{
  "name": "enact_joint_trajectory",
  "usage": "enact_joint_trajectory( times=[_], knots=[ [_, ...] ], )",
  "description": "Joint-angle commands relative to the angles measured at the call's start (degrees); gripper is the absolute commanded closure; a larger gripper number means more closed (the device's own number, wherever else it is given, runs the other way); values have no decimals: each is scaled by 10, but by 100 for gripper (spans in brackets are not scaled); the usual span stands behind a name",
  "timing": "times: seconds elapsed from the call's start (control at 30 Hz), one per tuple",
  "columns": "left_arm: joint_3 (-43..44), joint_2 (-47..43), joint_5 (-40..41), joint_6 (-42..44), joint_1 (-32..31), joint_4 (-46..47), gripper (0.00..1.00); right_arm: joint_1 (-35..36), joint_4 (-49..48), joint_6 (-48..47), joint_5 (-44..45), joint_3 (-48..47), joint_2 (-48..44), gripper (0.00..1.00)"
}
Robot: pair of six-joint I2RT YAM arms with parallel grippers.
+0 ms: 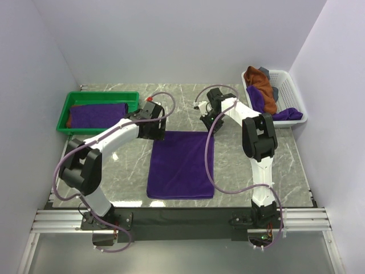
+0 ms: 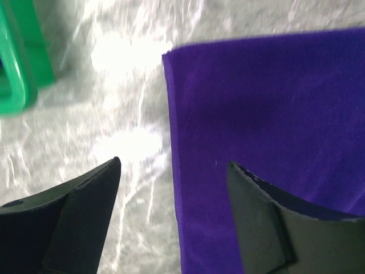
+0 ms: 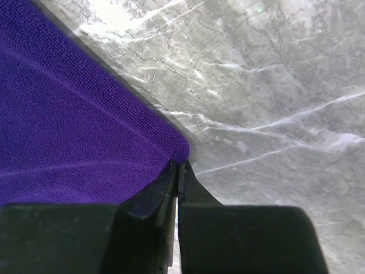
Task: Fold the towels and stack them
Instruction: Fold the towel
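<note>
the spread purple towel (image 1: 181, 164) lies flat at the centre of the frame on the grey marble table (image 1: 293, 165), a long rectangle reaching down toward the lower edge; at its upper right corner the right gripper (image 3: 178, 168) has its fingers pressed together on the very tip of the corner — purple pile shows caught between them in the wrist view; at the upper left corner the left gripper (image 2: 174, 164) stands with its fingers spread wide, one over bare marble, the other over the cloth, the towel's left edge running between them; whether they touch the surface i cannot tell.

in the upper left sits the green tray (image 1: 102, 95), holding a folded purple towel (image 1: 98, 114) with a sliver of rust-brown cloth (image 1: 68, 121) at its left end; in the upper right the white basket (image 1: 293, 94) carries a heaped rust-brown towel (image 1: 262, 85), a loose purple towel (image 1: 287, 113) spilling over its lower rim, and a small grey item (image 1: 265, 71) at the top.
</note>
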State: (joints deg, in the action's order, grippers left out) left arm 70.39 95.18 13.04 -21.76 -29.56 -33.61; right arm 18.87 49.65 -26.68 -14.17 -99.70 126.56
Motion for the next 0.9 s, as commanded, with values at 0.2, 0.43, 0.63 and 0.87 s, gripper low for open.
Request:
enact_joint_trajectory(
  times=[0.2, 0.43, 0.63, 0.87],
  knots=[
    [97, 95, -52, 186, 36, 49, 19, 13, -16, 0, 21, 35, -18, 100],
    [184, 178, -158, 253, 74, 11, 40, 18, -26, 0, 38, 53, -29, 100],
    [228, 231, -173, 270, 75, -11, 41, 19, -30, 0, 49, 64, -37, 100],
    [251, 264, -180, 275, 75, -35, 46, 19, -30, 1, 51, 65, -35, 100]
  ],
)
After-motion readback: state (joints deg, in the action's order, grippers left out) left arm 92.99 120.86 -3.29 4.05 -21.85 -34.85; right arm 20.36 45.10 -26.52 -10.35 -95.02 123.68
